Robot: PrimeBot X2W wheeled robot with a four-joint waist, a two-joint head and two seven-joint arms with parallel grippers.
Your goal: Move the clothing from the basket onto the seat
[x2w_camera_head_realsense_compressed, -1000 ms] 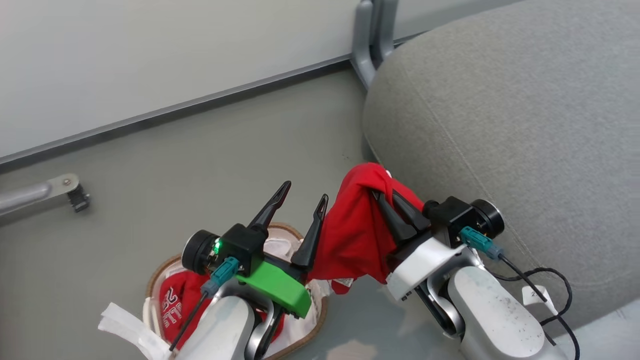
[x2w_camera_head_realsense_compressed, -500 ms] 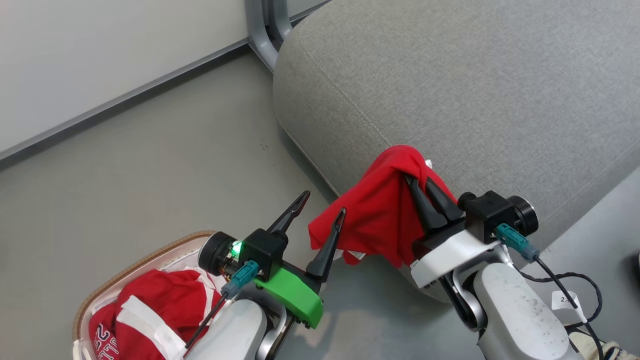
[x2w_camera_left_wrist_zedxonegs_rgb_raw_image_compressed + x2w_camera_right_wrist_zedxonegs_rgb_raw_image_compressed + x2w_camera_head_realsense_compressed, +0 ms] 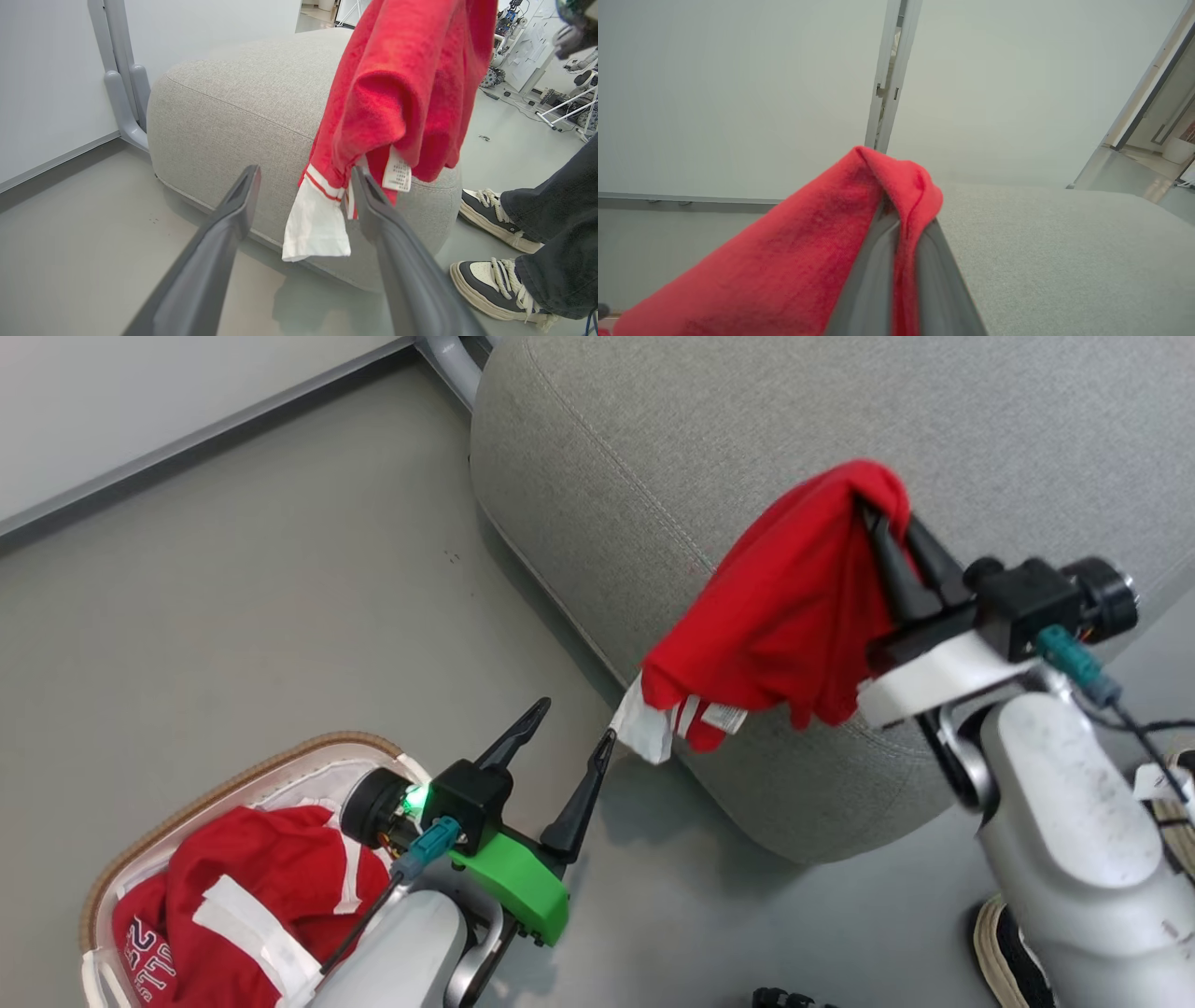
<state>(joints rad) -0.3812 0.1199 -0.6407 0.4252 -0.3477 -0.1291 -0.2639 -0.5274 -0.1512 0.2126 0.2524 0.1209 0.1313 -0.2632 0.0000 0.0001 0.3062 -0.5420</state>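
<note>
My right gripper (image 3: 878, 513) is shut on a plain red garment (image 3: 794, 607), held up over the front edge of the grey seat (image 3: 747, 420). The cloth drapes down to its white cuff and label. In the right wrist view the red fabric (image 3: 784, 261) folds over my shut right gripper (image 3: 906, 214), with the seat (image 3: 1064, 261) below. My left gripper (image 3: 574, 723) is open with nothing in it, above the floor between basket and seat. In the left wrist view the left gripper (image 3: 304, 175) points at the hanging garment (image 3: 402, 93). The basket (image 3: 187, 803) holds a red jersey (image 3: 243, 859) with white trim.
A person's sneakers (image 3: 495, 219) and dark trouser leg stand to the right of the seat; one shoe (image 3: 999, 943) shows beside my right arm. A grey metal post (image 3: 124, 88) rises by the wall behind the seat. Bare grey floor (image 3: 280, 616) lies to the left.
The head camera has swung right. My right gripper has lifted the red garment higher, from beside the seat's edge to above it. The left gripper has stayed open.
</note>
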